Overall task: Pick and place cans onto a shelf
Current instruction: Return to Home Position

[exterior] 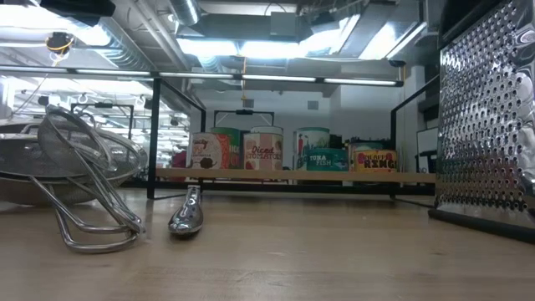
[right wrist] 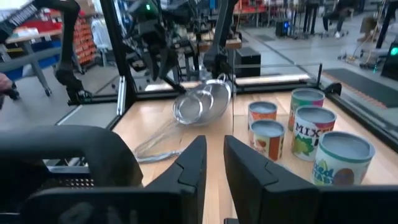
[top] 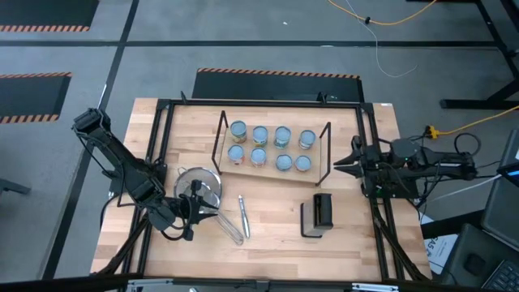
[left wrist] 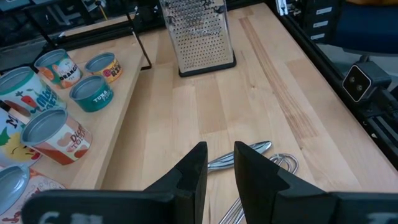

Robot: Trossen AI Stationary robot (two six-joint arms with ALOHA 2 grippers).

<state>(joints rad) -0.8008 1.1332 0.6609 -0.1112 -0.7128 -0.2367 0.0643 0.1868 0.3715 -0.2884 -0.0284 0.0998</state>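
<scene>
Cans (top: 260, 134), eight in all, are seen standing upright on the shelf (top: 268, 170). They are set in two rows of four along the board, between the black wire frames at its two short ends. In the low view their side labels are turned to the camera, red-and-white ones toward one end of the shelf and teal and yellow ones toward the other.

The left gripper (top: 197, 212) is held well above the table (top: 276, 237), off the shelf's left end on the long side that faces the low camera, and apart from the shelf. A strainer (top: 199, 185) lies between this gripper and the shelf. In the left wrist view its fingers (left wrist: 196, 171) are brought near each other with a narrow gap left between them, and nothing is held.

The right gripper (top: 340, 165) is held just beyond the shelf's right end frame, pointed toward it and not touching it. Its fingers (right wrist: 193, 165) are likewise set close with a slim gap, and nothing is gripped.

A slim metal utensil is laid on the table off the left part of the shelf's same long side. A grater (top: 322, 212) is stood off the shelf's right end on that side.
</scene>
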